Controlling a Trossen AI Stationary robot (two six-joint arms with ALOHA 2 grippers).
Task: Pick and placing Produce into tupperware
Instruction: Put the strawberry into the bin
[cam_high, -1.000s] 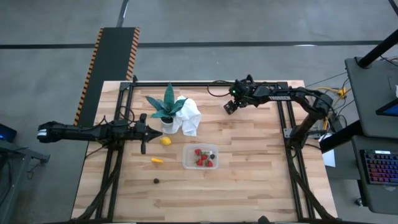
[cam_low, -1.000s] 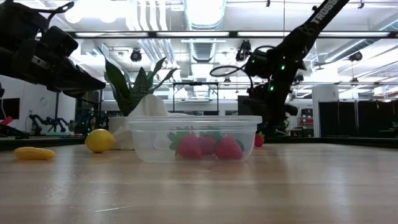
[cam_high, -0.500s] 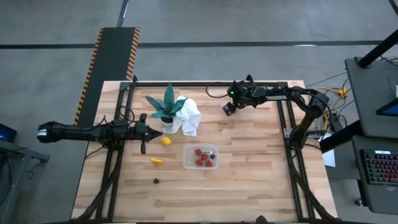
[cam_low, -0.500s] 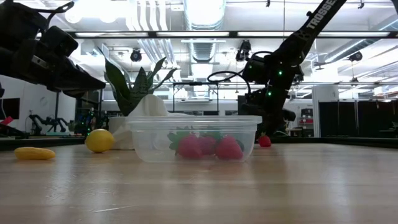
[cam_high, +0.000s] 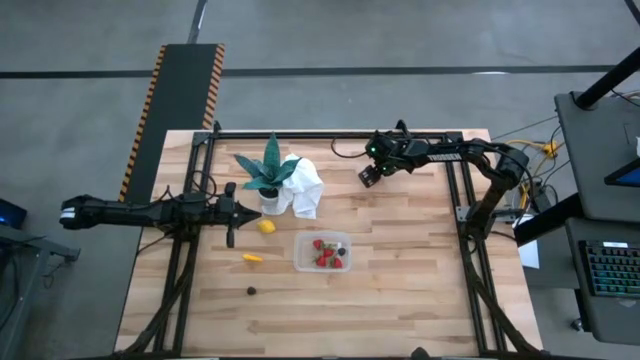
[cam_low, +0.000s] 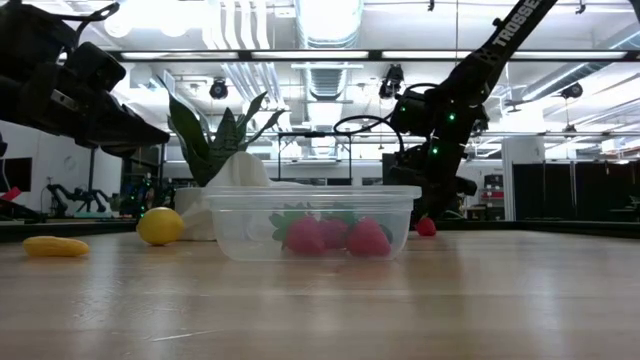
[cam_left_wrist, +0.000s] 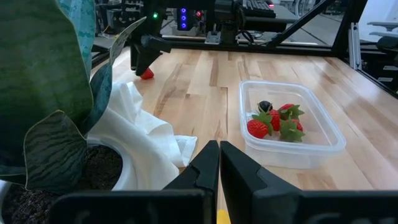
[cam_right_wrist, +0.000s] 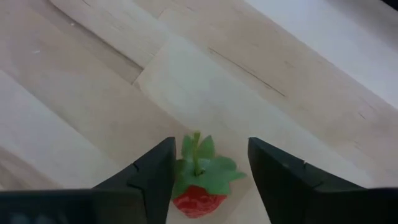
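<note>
The clear tupperware (cam_high: 323, 251) sits mid-table and holds several red strawberries (cam_left_wrist: 273, 121) and a dark round piece. On the wood to its left lie the lemon (cam_high: 266, 226), the yellow-orange piece (cam_high: 253, 258) and a tiny dark piece (cam_high: 251, 291). One more strawberry (cam_right_wrist: 199, 186) lies on the table near the far edge, leaves up. My right gripper (cam_right_wrist: 208, 171) is open and low over it, one finger on each side with a gap showing. My left gripper (cam_left_wrist: 217, 165) is shut and hovers by the potted plant, above the lemon.
A green spiky potted plant (cam_high: 268, 172) and a white cloth (cam_high: 305, 188) stand at the far left, just ahead of my left gripper. Black frame rails run along the table's left, right and far sides. Bare wood lies between the lone strawberry and the tupperware.
My right gripper has come down a little and settled around the lone strawberry. In the low view that strawberry now shows clear of the tupperware's side. My left arm has kept still.
</note>
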